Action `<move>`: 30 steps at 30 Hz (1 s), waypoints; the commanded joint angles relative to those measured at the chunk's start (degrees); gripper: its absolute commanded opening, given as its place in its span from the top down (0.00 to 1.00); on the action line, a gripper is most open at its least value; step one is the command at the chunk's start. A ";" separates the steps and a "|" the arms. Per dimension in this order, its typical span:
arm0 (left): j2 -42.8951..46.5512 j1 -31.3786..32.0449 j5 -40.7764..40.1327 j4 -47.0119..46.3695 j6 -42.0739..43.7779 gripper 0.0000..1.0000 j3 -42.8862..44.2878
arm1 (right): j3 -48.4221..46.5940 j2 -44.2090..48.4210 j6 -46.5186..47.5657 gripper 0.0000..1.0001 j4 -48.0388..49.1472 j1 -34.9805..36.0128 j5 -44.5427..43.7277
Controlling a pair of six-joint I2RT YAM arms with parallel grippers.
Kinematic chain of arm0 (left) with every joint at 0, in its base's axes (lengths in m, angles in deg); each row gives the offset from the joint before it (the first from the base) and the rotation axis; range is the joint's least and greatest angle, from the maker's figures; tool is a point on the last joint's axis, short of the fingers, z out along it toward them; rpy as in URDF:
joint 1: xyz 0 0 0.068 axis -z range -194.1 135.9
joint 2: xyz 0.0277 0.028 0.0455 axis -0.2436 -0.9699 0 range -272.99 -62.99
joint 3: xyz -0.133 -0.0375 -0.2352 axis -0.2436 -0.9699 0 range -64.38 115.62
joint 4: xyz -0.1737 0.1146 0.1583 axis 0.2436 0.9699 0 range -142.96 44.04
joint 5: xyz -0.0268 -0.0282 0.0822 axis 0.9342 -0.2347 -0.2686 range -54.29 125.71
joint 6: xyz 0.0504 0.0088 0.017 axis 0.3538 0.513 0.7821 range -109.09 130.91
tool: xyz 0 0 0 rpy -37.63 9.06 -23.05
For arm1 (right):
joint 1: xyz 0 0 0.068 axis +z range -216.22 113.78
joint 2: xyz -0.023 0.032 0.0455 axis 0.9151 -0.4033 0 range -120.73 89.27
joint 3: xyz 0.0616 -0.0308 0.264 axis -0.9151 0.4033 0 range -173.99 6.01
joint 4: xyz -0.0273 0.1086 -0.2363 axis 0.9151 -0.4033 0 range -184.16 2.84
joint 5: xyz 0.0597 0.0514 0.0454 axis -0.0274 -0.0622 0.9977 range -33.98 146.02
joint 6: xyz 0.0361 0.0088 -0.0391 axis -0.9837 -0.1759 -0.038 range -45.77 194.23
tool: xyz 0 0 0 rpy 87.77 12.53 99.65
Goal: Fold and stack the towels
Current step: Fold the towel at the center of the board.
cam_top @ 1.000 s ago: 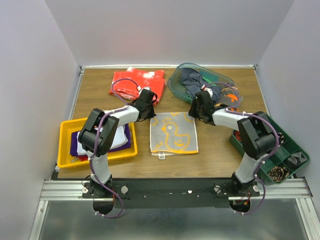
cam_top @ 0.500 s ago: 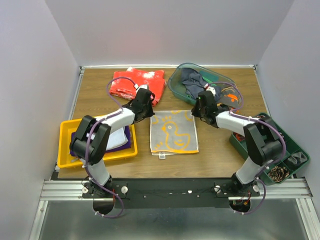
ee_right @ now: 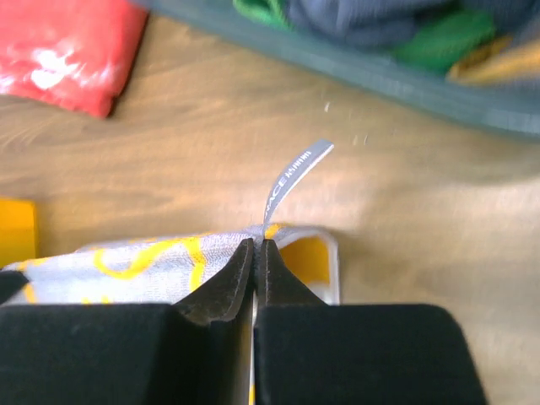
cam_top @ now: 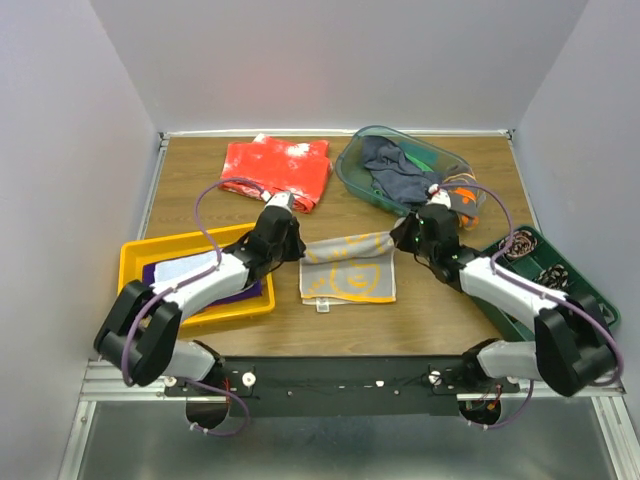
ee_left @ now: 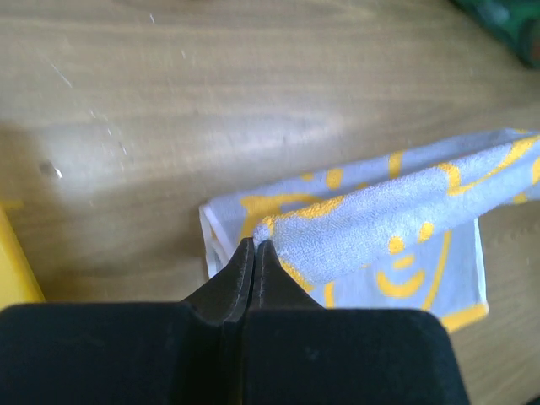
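Observation:
A grey-and-yellow towel [cam_top: 348, 270] lies mid-table, its far edge lifted and drawn toward the near edge. My left gripper [cam_top: 297, 243] is shut on the towel's far left corner [ee_left: 263, 232]. My right gripper [cam_top: 400, 238] is shut on the far right corner [ee_right: 261, 240], where a white label [ee_right: 295, 173] sticks up. Purple and white towels [cam_top: 205, 275] lie in the yellow tray [cam_top: 135, 265]. Dark navy, green and orange-marked towels [cam_top: 400, 170] fill the clear bin [cam_top: 350, 165] at the back right.
A red white-speckled cloth [cam_top: 280, 168] lies at the back left. A green compartment tray [cam_top: 590, 290] with small parts stands at the right edge. Bare wood shows between the towel and the near table edge.
Both grippers have moved toward the near edge, pulling the towel's far edge up and over the rest of it. The towel was flat a second ago.

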 commanded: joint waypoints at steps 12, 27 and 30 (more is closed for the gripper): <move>19.18 6.51 -2.63 2.45 -6.06 0.46 -13.98 | 14.82 20.49 -10.87 0.48 -12.08 2.85 3.06; 9.70 10.90 -5.81 14.32 -12.22 0.58 -6.15 | 7.34 7.39 -7.88 0.48 -16.13 3.64 1.65; 8.55 12.57 -7.21 14.94 -13.45 0.59 -5.98 | 7.34 5.89 -7.96 0.48 -16.47 3.82 1.40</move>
